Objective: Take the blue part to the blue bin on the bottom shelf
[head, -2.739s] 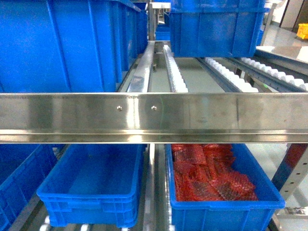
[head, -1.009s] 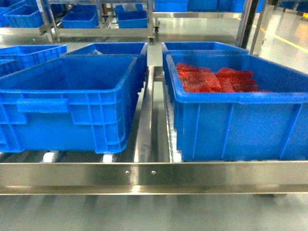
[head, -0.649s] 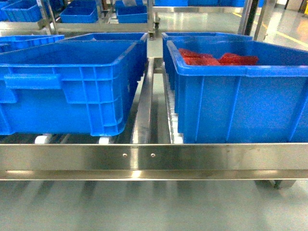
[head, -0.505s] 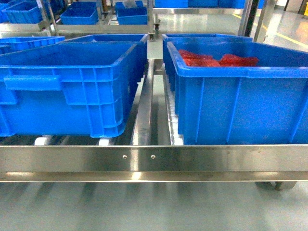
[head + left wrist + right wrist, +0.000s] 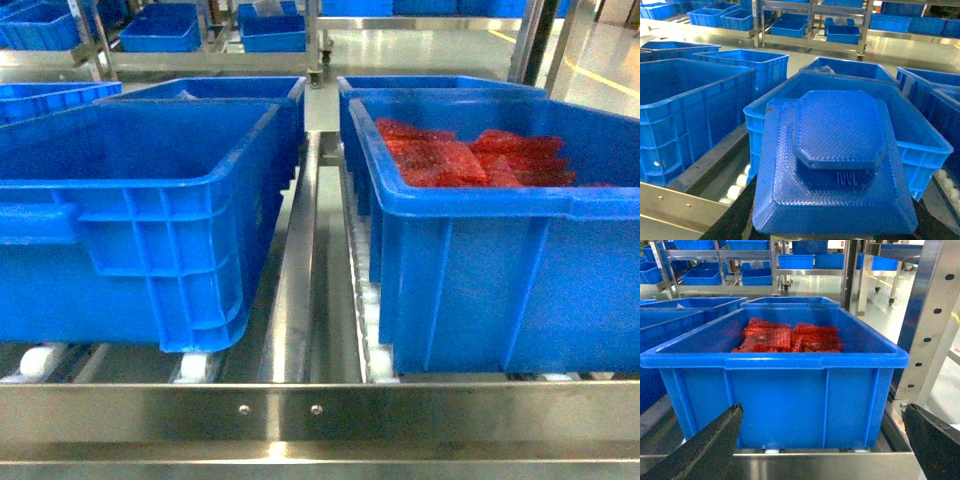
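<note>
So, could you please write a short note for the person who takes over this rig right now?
Left gripper: carries the blue part; its jaws are mostly hidden beneath it.
Right gripper: open, empty, facing the bin of red parts.
Blue bin: empty, on the left of the bottom shelf, just beyond the held part.
Done: part picked.
Left: move it over the blue bin and release it.

Bright, even overhead lighting. Glare streaks the steel front rail [image 5: 320, 412] and glossy floor [image 5: 810, 284]. Soft shadows under bins; images slightly soft.
</note>
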Controlling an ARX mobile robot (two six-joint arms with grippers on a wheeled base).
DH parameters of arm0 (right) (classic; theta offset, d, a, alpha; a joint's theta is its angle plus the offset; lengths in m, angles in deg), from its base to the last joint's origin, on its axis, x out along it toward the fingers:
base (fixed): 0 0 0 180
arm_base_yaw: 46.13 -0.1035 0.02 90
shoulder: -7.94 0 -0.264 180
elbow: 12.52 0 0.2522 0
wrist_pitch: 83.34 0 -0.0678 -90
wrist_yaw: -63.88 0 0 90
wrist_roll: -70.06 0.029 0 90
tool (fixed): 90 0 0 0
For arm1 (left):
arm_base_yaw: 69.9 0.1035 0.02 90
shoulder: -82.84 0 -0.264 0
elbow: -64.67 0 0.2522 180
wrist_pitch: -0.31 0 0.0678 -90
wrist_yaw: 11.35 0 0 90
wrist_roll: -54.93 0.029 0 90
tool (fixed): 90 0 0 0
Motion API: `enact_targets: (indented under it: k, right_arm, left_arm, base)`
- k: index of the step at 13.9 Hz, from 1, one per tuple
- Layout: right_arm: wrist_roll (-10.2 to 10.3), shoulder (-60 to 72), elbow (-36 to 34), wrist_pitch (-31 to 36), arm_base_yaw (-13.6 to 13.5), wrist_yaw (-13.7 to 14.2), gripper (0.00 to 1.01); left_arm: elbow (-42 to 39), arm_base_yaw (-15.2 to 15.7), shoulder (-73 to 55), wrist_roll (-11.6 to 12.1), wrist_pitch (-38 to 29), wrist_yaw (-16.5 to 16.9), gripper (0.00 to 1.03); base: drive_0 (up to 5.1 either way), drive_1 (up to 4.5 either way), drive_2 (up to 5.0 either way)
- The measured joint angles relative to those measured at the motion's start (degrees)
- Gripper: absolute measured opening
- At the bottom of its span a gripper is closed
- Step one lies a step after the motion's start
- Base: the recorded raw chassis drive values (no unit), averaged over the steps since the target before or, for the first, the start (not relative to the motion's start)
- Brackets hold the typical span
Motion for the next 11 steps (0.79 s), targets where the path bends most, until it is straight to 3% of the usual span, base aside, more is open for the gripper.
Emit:
enact_targets:
  k: [11]
  right_arm:
    - [0.00, 0.00, 0.00, -0.39, 0.00, -0.04, 0.98]
  left_arm:
    - [0.00, 0.00, -0.20, 0.00, 0.15, 0.00, 0.43]
  base:
    - [-0.1, 3.89, -4.1]
